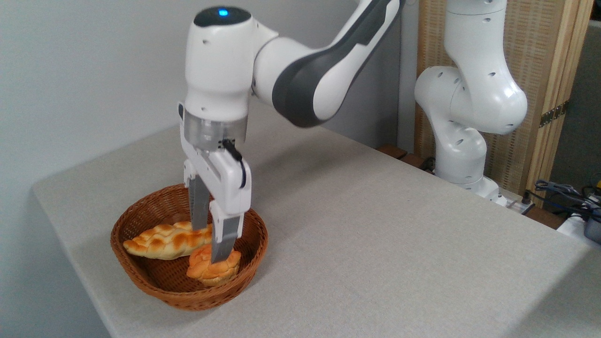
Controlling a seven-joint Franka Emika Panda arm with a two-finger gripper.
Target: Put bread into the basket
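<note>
Wicker basket [141,277] holds the bun [206,272] beside a braided loaf [159,241], the end effector [210,244] straddling the bun, grip unclear.

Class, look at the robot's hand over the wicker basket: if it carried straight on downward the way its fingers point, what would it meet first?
Most likely the bun: the hand points straight down with its fingers at the bun inside the basket. Depth is hard to judge here.

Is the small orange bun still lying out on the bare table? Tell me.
No. The bun sits inside the basket, beside the braided loaf, with the gripper around it.
</note>
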